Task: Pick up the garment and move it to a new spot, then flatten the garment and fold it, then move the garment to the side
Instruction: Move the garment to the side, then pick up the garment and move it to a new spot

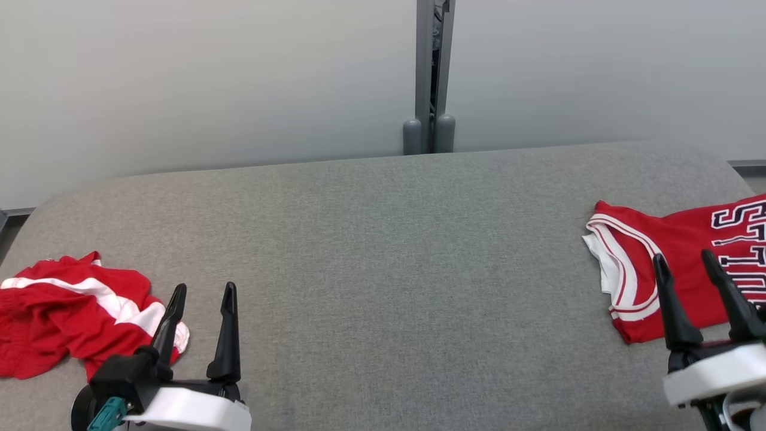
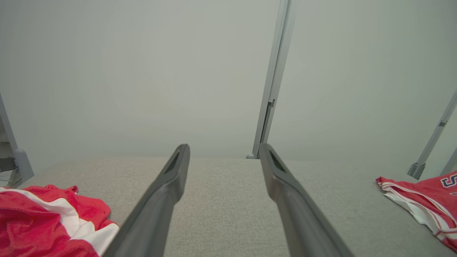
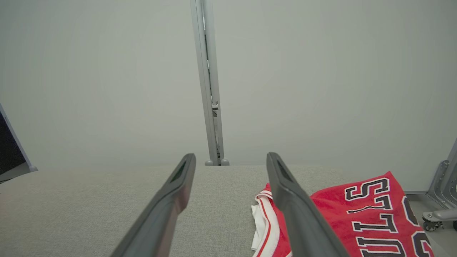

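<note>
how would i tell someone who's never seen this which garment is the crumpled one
Start at the grey table and go to its left end, beside the left gripper. The crumpled red garment lies in a heap with a broad white stripe; unlike the flat jersey at the right end, it shows no lettering.

Grey fabric table point(image 1: 383, 251): crumpled red garment point(image 1: 60, 317) L, jersey point(image 1: 682, 239) R.

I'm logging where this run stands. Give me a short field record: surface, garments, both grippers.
surface: grey table
left gripper: open, empty
right gripper: open, empty
table's left: crumpled garment, red with white stripe, by the left gripper
table's right: jersey, red with lettering, lying flat, by the right gripper
</note>
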Robot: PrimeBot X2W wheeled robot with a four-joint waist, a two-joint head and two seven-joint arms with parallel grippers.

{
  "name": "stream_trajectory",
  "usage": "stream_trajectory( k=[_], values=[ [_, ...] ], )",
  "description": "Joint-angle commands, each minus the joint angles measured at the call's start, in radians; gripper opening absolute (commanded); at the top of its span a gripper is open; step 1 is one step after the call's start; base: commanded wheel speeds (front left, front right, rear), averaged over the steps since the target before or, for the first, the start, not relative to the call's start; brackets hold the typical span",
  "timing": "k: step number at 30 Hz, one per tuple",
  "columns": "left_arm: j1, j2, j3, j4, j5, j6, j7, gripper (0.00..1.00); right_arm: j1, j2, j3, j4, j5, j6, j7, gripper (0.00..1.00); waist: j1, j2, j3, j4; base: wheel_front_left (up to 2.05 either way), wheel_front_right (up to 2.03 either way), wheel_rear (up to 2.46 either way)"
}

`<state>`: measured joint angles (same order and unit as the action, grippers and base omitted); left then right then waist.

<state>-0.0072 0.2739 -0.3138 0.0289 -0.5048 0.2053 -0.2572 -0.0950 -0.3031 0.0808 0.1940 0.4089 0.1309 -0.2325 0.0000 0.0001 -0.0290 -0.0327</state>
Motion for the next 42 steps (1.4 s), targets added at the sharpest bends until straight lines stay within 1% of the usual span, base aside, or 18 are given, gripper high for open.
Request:
stream_trajectory(
  k=[1,5,9,12,18,30,36,42],
  values=[
    [0.017,0.002,0.012,0.001,-0.002,0.003,-0.006,1.00,0.042,0.015,-0.021,-0.037,-0.029,0.000,0.010,1.00,0.0000,-0.0001,-0.011,0.013,0.00,0.00,0.00],
    [0.051,-0.014,0.021,0.011,0.006,0.004,-0.008,1.00,0.111,0.061,-0.059,-0.106,-0.048,0.000,0.016,1.00,0.0000,-0.0001,-0.021,0.026,0.00,0.00,0.00],
    [0.077,-0.029,0.028,0.009,0.031,0.005,-0.009,1.00,0.150,0.087,-0.073,-0.157,-0.071,0.000,0.029,1.00,0.0000,-0.0001,-0.023,0.034,0.00,0.00,0.00],
    [0.081,-0.041,0.035,0.010,0.049,-0.002,-0.008,1.00,0.164,0.100,-0.081,-0.179,-0.081,0.000,0.039,1.00,0.0000,-0.0001,-0.024,0.038,0.00,0.00,0.00],
    [0.071,-0.053,0.042,0.012,0.074,-0.015,-0.009,1.00,0.172,0.112,-0.088,-0.203,-0.092,0.000,0.060,1.00,0.0000,-0.0001,-0.021,0.042,0.00,0.00,0.00],
    [0.055,-0.066,0.049,0.022,0.086,-0.036,-0.009,1.00,0.178,0.120,-0.081,-0.217,-0.095,0.000,0.078,1.00,0.0000,-0.0001,-0.016,0.057,0.00,0.00,0.00],
    [0.040,-0.059,0.059,0.031,0.081,-0.036,-0.008,1.00,0.178,0.122,-0.063,-0.210,-0.087,0.000,0.081,1.00,0.0000,-0.0001,-0.011,0.106,0.00,0.00,0.00],
    [0.031,-0.050,0.067,0.041,0.073,-0.032,0.004,1.00,0.161,0.118,-0.035,-0.198,-0.077,0.000,0.073,1.00,0.0000,-0.0001,-0.010,0.190,0.00,0.00,0.00]
  ],
)
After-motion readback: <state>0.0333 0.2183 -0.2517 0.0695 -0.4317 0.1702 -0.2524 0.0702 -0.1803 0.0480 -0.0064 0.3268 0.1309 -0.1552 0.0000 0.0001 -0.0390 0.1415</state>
